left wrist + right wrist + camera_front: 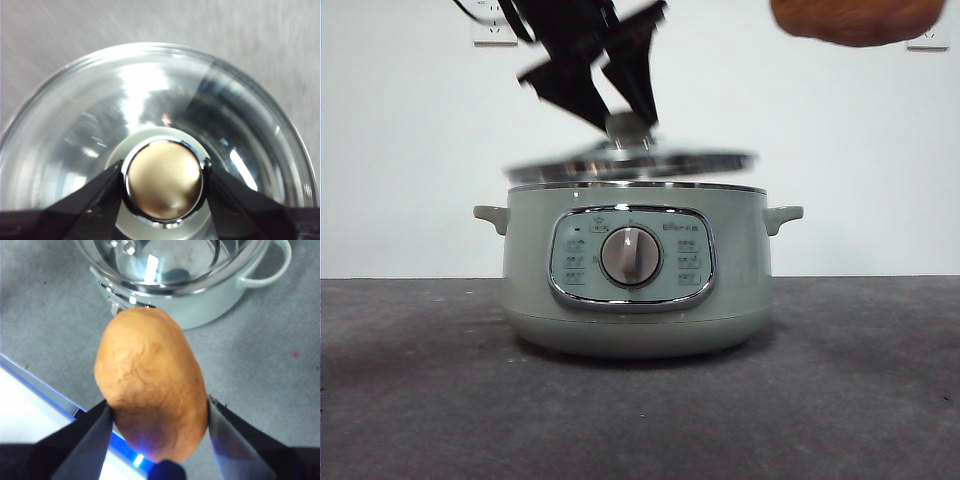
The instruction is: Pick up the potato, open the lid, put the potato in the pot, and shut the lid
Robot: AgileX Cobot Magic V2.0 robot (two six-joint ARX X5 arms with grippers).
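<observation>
The left gripper [620, 100] comes down from above onto the knob [163, 181] of the lid [630, 162], its two black jaws closed tight against either side of the knob. The lid hangs directly beneath this gripper, raised a little off the pot [635, 270] and slightly tilted (its steel rim is blurred in the front view), with a narrow gap showing between lid and pot rim. From the left wrist view the glass dome [160, 115] spreads out around the gripped knob, and the grey tabletop [250, 30] lies beyond it.

The right gripper [157, 432] has its jaws spread just wide enough to clamp the potato [150, 385] between them, one jaw pressed to each flank. The potato stands out past the jaw tips, lengthwise. Beyond it and lower down sits the pot [210, 300], with the lid [165, 265] over its mouth and one side handle [272, 265] in view. In the front view the potato [855, 20] shows at the top edge, high above the tabletop [640, 400] and off to the side of the pot, well apart from the left gripper.
</observation>
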